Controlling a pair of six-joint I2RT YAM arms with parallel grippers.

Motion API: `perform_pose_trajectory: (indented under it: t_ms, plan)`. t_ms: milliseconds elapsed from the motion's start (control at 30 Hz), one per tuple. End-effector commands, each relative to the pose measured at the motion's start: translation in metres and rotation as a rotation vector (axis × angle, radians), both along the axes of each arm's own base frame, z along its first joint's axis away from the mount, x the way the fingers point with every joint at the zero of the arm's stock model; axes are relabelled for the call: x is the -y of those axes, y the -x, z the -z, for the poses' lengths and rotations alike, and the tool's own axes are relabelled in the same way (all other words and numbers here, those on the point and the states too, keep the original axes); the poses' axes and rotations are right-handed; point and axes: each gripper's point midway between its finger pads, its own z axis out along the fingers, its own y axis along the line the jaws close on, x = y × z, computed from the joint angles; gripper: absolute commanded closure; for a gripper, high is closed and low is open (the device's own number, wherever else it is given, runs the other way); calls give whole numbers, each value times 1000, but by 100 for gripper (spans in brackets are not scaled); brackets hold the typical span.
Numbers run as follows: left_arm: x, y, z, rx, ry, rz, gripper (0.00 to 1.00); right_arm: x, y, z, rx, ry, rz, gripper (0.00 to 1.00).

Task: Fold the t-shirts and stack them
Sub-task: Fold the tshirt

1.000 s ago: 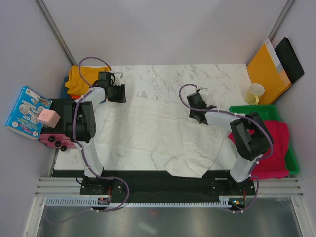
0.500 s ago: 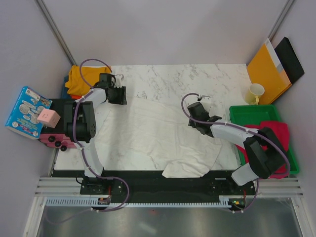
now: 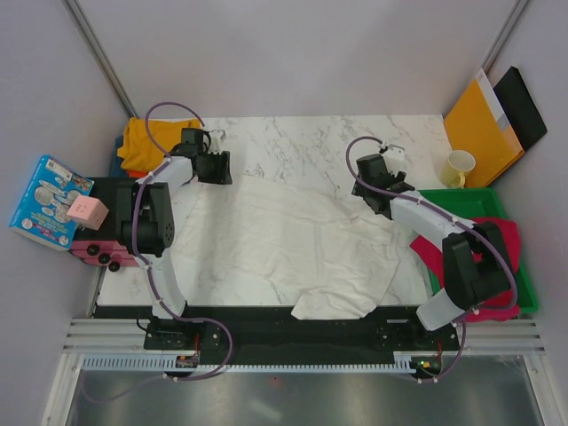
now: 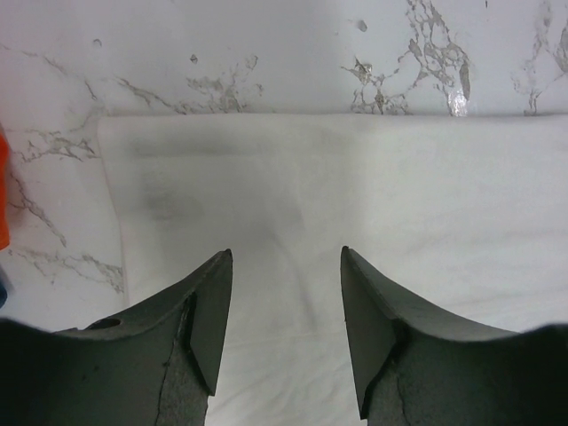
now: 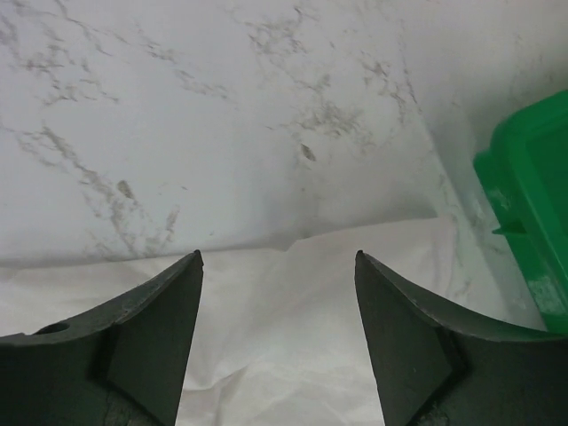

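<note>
The white t-shirt (image 3: 284, 240) lies spread and rumpled over most of the marble table (image 3: 293, 138). My left gripper (image 3: 217, 169) hangs open over its far left corner, with the cloth's straight edge (image 4: 337, 115) just ahead of the fingertips and nothing pinched in that gripper (image 4: 286, 253). My right gripper (image 3: 366, 177) is open above the shirt's far right edge (image 5: 355, 232), and nothing is held in it (image 5: 278, 256). A mustard yellow t-shirt (image 3: 146, 142) sits folded at the far left. A crimson-pink t-shirt (image 3: 497, 257) lies in the green tray (image 3: 461, 202).
An orange-yellow envelope (image 3: 479, 120) and a black flat item (image 3: 524, 106) lean at the far right, with a pale yellow cup (image 3: 459, 167) beside them. A colourful box (image 3: 49, 200) and a pink cube (image 3: 86, 211) sit off the table's left side. The tray's wall (image 5: 532, 204) is close to the right gripper.
My right gripper has opened, let go of the white t-shirt and moved toward the far right. The shirt's right side has settled flatter. The left gripper has barely moved.
</note>
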Motion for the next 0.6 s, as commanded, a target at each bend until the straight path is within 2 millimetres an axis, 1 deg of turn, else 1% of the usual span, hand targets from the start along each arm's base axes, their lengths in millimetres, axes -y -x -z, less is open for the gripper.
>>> perform_pose_trajectory:
  t_ms: [0, 133, 167, 267, 433, 467, 533, 567]
  plan:
    - [10, -3, -2, -6, 40, 9, 42, 19, 25, 25, -82, 13, 44, 25]
    - [11, 3, 2, -18, 46, 21, 43, 20, 41, 25, -78, -27, 47, 26]
    - [12, 4, 3, -21, 46, 25, 43, 21, 44, 20, -65, -34, 51, 26]
    - [14, 4, 4, -22, 53, 27, 43, 22, 54, 26, -82, -46, 53, 26]
    - [19, 3, 8, -33, 56, 30, 43, 28, 68, 51, -146, -26, 69, 26]
    - [20, 3, 9, -37, 59, 25, 43, 30, 69, 61, -175, -11, 74, 26]
    - [22, 3, 11, -42, 61, 29, 43, 30, 68, 71, -202, 2, 76, 26]
    - [24, 4, 12, -48, 59, 30, 44, 29, 68, 83, -239, 13, 74, 26]
